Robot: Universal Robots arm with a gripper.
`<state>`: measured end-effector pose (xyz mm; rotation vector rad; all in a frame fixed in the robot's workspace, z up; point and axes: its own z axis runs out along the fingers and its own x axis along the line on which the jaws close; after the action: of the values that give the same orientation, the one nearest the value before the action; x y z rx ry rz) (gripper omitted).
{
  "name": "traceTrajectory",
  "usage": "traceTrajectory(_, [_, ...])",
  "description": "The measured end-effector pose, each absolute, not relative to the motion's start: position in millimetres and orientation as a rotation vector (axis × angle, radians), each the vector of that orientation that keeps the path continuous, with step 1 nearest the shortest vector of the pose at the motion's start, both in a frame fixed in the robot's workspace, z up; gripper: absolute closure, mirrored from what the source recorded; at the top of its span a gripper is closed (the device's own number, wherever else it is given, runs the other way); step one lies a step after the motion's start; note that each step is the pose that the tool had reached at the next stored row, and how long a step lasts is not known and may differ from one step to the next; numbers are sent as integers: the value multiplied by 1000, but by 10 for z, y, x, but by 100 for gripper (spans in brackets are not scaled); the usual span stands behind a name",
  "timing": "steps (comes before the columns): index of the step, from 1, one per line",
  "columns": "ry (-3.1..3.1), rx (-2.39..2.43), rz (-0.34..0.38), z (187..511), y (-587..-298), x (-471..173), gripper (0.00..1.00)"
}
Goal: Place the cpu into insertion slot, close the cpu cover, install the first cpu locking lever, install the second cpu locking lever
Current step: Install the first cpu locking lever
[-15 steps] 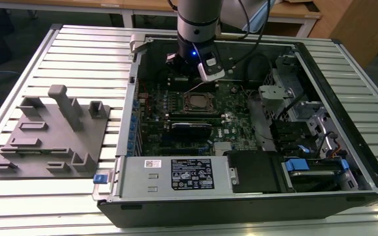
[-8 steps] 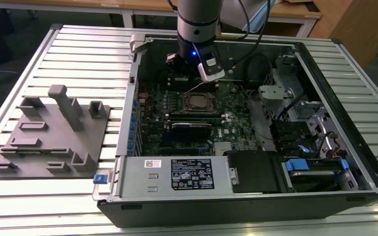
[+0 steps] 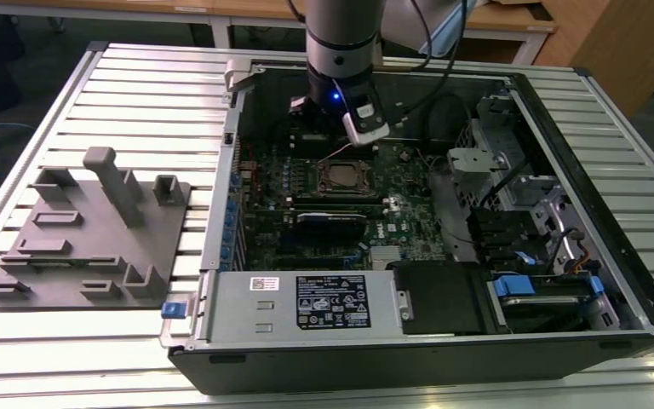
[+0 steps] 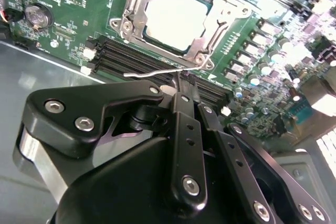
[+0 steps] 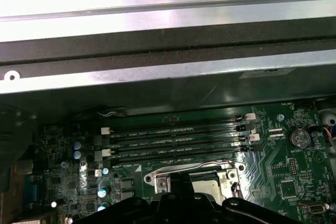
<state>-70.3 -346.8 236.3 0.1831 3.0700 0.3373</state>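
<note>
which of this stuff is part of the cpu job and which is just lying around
Job in hand: cpu, cpu cover, wire locking lever, pincer.
Lying about: grey fixture block, labelled silver box, memory slots, coin battery.

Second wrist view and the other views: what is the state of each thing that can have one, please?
cpu: seated in the insertion slot.
cpu cover: closed down around the cpu.
locking lever: end stands away from the insertion slot, seemingly not latched.
gripper: shut, tips beside the locking lever; contact unclear.
computer case: open, side panel off.
</note>
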Motion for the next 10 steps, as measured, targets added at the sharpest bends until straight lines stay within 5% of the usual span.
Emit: traceTrajectory(10, [3057,191,339,2328,-3439,-703,89])
